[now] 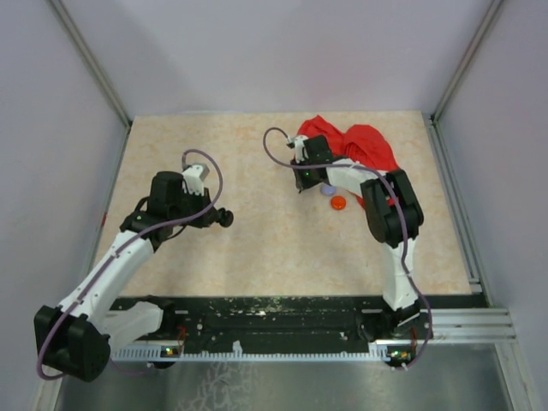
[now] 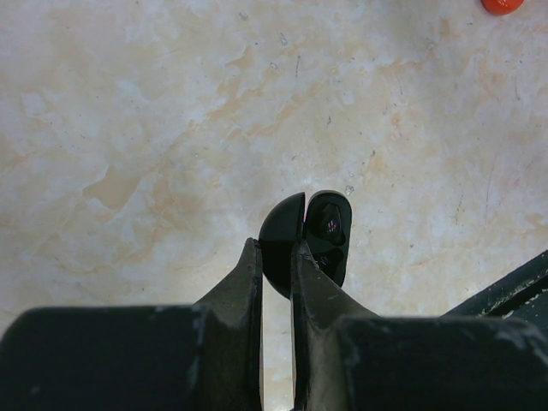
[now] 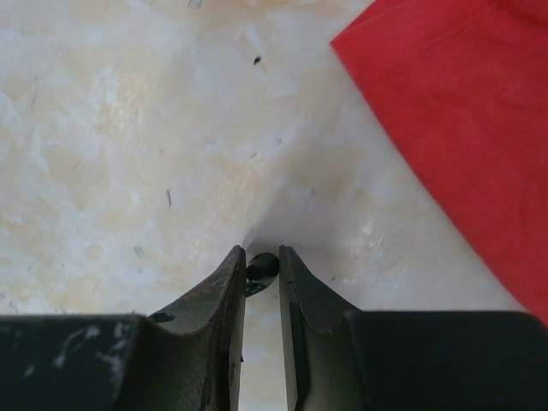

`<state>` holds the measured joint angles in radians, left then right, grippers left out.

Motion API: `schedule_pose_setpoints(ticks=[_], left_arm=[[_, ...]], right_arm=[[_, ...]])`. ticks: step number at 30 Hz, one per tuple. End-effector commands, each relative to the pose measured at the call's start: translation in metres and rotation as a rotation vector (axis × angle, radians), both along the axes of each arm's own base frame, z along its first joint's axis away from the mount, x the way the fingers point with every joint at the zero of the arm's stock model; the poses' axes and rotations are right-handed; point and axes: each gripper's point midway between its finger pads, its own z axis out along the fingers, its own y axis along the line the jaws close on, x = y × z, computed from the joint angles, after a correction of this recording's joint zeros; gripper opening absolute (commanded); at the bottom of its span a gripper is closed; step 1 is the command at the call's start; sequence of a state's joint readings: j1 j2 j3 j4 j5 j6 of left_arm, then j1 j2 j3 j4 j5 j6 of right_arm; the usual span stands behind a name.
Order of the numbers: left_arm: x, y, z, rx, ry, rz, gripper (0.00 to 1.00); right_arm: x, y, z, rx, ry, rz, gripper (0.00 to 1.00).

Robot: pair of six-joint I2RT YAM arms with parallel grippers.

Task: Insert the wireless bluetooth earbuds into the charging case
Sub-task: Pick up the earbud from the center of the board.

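In the left wrist view my left gripper (image 2: 276,250) is shut on the charging case (image 2: 282,233), a small black round puck held on edge above the table. Its lid stands ajar, so dark hollows show in the right half. The top view has this gripper (image 1: 217,217) at centre left with the case (image 1: 227,217) at its tip. My right gripper (image 3: 260,253) points down at the table beside the red cloth. A tiny black earbud (image 3: 262,267) sits between its fingertips, which touch it on both sides. In the top view this gripper (image 1: 301,179) hides the earbud.
A crumpled red cloth (image 1: 360,141) lies at the back right and fills the right wrist view's corner (image 3: 462,111). A small red disc (image 1: 338,203) and a lavender disc (image 1: 327,190) lie just in front of the right gripper. The red disc (image 2: 501,5) also shows in the left wrist view.
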<state>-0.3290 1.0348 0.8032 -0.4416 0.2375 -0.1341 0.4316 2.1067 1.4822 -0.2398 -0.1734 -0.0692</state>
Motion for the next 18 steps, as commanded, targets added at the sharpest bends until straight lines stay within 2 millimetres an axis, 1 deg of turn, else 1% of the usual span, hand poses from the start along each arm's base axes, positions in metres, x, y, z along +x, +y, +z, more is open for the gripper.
schedule_pose_setpoints(ticks=[1,3,7,11,13,15,18], left_arm=[[0.003,-0.008,0.005,-0.035,-0.007,-0.028,0.00],[0.003,-0.012,0.006,-0.053,0.001,-0.041,0.00],[0.004,-0.022,0.005,-0.091,0.040,-0.062,0.00],[0.005,-0.031,0.007,-0.118,0.066,-0.074,0.00],[0.006,-0.037,0.007,-0.125,0.071,-0.078,0.00],[0.007,-0.044,0.006,-0.136,0.076,-0.087,0.00],[0.008,-0.056,0.004,-0.143,0.079,-0.099,0.00]], right_arm=[[-0.010,0.009,0.040,-0.006,-0.127,0.024,0.18],[-0.017,0.014,0.059,0.003,-0.184,0.038,0.17],[-0.034,0.026,0.084,0.013,-0.280,0.074,0.16],[-0.055,0.043,0.112,0.049,-0.383,0.125,0.15],[-0.066,0.050,0.123,0.056,-0.425,0.153,0.15],[-0.077,0.056,0.146,0.086,-0.490,0.172,0.14],[-0.098,0.068,0.168,0.131,-0.570,0.222,0.14]])
